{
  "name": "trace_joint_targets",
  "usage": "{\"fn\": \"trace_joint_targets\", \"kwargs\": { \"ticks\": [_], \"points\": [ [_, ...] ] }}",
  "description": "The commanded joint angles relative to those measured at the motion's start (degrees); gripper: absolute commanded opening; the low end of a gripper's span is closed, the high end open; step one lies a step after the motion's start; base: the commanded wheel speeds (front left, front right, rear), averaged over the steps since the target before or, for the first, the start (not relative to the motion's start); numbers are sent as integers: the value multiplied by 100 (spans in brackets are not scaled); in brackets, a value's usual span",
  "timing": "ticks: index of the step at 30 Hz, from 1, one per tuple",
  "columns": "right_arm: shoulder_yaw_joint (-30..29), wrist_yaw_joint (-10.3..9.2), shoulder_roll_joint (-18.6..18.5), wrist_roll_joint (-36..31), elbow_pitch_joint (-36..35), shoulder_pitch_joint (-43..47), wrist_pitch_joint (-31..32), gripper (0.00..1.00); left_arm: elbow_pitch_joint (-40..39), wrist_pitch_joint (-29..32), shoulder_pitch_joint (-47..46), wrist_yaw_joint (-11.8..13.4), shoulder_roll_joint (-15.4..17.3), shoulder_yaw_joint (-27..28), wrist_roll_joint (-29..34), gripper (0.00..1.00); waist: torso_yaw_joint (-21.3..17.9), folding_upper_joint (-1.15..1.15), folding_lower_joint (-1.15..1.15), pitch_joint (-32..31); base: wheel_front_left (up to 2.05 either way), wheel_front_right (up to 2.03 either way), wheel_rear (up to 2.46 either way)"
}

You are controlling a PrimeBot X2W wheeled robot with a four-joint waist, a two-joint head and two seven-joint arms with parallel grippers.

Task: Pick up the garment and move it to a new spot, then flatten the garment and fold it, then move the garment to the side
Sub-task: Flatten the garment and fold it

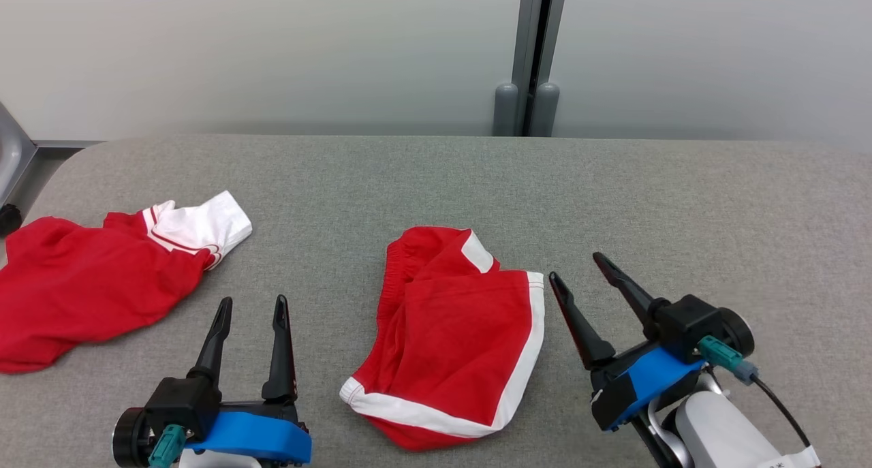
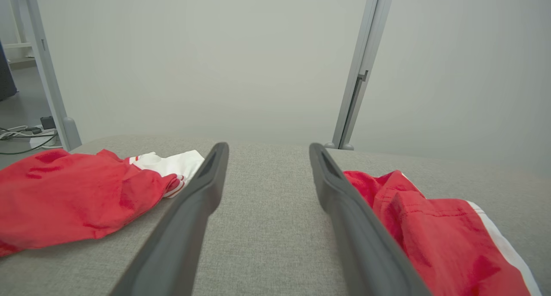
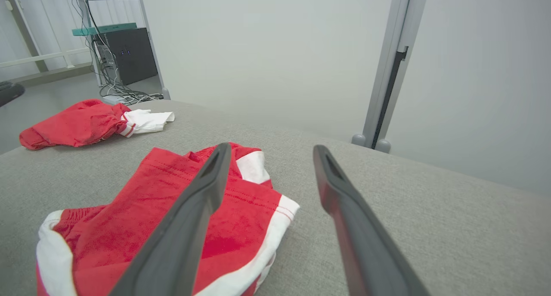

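head view: the crumpled red fabric shorts with white trim bands lie on the grey cloth-covered table, near the robot and about midway between left and right. the cloth is bunched and partly doubled over itself, with a gathered waistband at its far left corner and a white band along its right side and near hem. the left gripper sits just left of the shorts, its two dark fingers spread wide and holding nothing. the right gripper stands just right of the shorts' far right corner, fingers likewise wide and empty, angled toward the far left. a second rumpled red garment with a white end lies near the table's left edge, well apart from the shorts. bare grey surface stretches right of the shorts and on their far side up to the table's far edge, where a pale wall with a grey upright post stands.
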Motion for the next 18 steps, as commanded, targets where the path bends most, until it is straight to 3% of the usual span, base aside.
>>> {"fn": "trace_joint_targets", "kwargs": {
  "ticks": [1,6,18],
  "points": [
    [-34,3,-23,-1,-18,-11,-21,100,-8,-17,40,-1,-4,-3,31,100,0,0,0,0,0,0,0],
    [-221,3,-90,95,176,-182,74,100,-25,-17,-22,-37,-4,-42,33,100,59,0,0,60,0,0,0],
    [261,3,-90,665,1234,-798,149,100,-9,-17,-277,-22,-3,-162,-20,100,354,0,0,498,0,0,0]
  ]
}}
